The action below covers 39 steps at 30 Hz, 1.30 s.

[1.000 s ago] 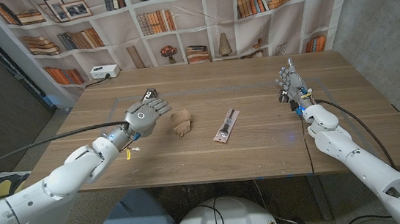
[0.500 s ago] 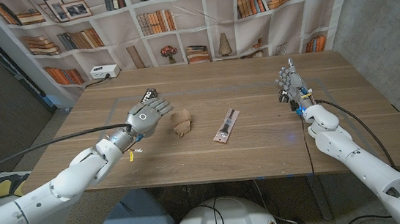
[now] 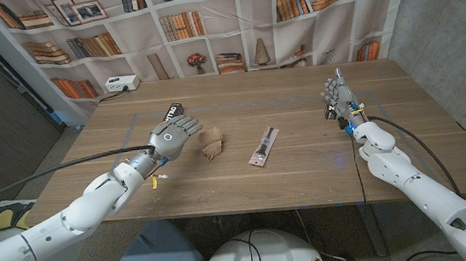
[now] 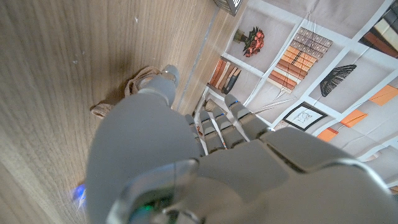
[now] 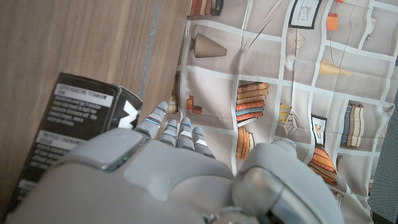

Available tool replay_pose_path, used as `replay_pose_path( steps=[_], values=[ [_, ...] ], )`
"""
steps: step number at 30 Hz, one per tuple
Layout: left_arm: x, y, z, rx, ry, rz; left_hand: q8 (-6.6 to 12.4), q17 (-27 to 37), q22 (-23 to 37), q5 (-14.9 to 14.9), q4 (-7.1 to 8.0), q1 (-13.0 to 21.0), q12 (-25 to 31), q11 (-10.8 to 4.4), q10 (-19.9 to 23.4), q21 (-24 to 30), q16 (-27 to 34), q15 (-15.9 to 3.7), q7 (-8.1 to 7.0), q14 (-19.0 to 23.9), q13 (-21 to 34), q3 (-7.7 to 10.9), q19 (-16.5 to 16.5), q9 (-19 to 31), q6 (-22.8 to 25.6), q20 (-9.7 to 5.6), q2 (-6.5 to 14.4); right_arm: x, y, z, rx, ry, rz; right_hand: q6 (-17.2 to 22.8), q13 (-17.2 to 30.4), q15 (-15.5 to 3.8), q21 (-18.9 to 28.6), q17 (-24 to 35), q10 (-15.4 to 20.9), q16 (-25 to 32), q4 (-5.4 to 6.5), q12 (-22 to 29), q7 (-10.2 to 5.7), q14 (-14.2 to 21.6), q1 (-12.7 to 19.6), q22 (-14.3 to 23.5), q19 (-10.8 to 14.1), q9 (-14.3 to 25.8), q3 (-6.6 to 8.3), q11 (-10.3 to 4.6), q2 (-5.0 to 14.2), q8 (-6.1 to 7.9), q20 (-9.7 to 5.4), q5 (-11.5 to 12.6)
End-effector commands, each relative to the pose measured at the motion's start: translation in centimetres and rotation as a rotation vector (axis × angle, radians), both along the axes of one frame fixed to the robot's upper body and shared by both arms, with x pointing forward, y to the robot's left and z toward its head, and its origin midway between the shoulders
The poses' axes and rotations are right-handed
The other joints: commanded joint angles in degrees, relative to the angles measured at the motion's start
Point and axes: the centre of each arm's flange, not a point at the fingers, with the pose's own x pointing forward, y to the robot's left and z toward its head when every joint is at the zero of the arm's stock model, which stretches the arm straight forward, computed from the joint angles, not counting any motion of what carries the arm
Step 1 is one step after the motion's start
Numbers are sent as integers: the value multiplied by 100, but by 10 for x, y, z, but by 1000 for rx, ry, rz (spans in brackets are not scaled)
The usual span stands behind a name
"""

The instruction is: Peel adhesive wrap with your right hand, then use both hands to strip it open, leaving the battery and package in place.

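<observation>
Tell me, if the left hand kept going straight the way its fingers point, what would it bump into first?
Probably the crumpled brown wrap: the left hand points toward it, close beside it. Its height above the table is unclear, so it might pass over.

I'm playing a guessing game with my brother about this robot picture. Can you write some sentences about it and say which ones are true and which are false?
1. The crumpled brown wrap lies on the table beside the left hand. True.
2. The right hand is holding the wrap. False: it is far from the wrap, near the table's right side, next to a black box.
3. A long narrow package lies near the middle of the table. True.
4. The left hand is squeezing the package. False: its fingers are spread and it holds nothing.
5. Bookshelves show behind the table. True.
</observation>
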Motion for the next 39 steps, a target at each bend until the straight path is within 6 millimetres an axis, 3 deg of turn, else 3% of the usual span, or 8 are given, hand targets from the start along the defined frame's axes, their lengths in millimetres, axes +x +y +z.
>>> replay_pose_path(
  steps=[1,7,22,39],
  values=[
    [6,-3,-3,-4,13,-9,2,9,13,48,-29,135,14,-27,-1,8,9,-3,-11,-24,30,2,19,12,56,5,-3,0,0,2,-2,0,-1,16,25,-43,24,27,21,42,4,15,-15,-18,18,30,-18,17,4,-6,33,2,-12,-21],
    [10,-7,-4,-34,-21,-21,6,9,17,142,-76,351,23,-27,26,9,8,-6,-23,-12,33,52,13,11,79,41,-7,-1,-1,2,1,1,-5,17,25,-41,23,27,24,43,3,17,-14,-17,16,30,-19,17,5,-7,32,3,-11,-22],
    [17,-8,-10,-38,-20,-32,-35,9,21,165,16,347,10,26,-22,21,7,59,31,-25,42,-34,37,14,14,86,-31,-3,0,0,5,4,-14,16,24,-49,24,27,19,42,-1,15,-16,-19,17,30,-19,17,11,-9,32,3,-12,-23],
    [24,-9,-20,-57,-4,-37,-36,10,26,227,-8,483,21,15,-10,16,8,55,36,-25,50,-41,12,18,47,86,-1,-1,5,3,-4,5,-11,15,24,-51,22,26,24,42,-5,17,-22,-19,15,30,-25,17,18,-5,32,2,-11,-24]
  ],
)
